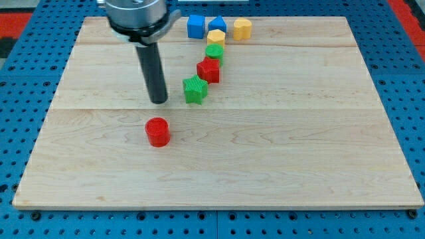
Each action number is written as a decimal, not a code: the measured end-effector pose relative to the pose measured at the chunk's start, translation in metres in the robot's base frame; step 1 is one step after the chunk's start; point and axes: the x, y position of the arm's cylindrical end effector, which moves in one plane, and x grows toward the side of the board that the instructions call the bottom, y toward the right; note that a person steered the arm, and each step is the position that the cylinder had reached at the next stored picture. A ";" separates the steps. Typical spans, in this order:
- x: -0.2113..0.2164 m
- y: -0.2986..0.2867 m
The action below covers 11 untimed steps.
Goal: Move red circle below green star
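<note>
Touching nothing, my tip (159, 101) stands just beyond red circle (158, 132), left of green star (194, 89).

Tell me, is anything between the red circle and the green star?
No. The camera view shows only bare wood between the red circle and the green star.

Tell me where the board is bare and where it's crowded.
Bare: the whole right half, the strip below the red circle, and the left side beyond my tip. Crowded: the top centre, down to the green star.

Eight blocks — two red (158, 131) (209, 70), two green (194, 89) (214, 52), two blue (195, 26) (217, 25), two yellow (216, 37) (242, 29).
</note>
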 end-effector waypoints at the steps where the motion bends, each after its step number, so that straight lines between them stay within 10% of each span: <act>1: 0.000 0.035; 5: 0.094 0.056; 7: 0.163 -0.051; 11: 0.089 -0.018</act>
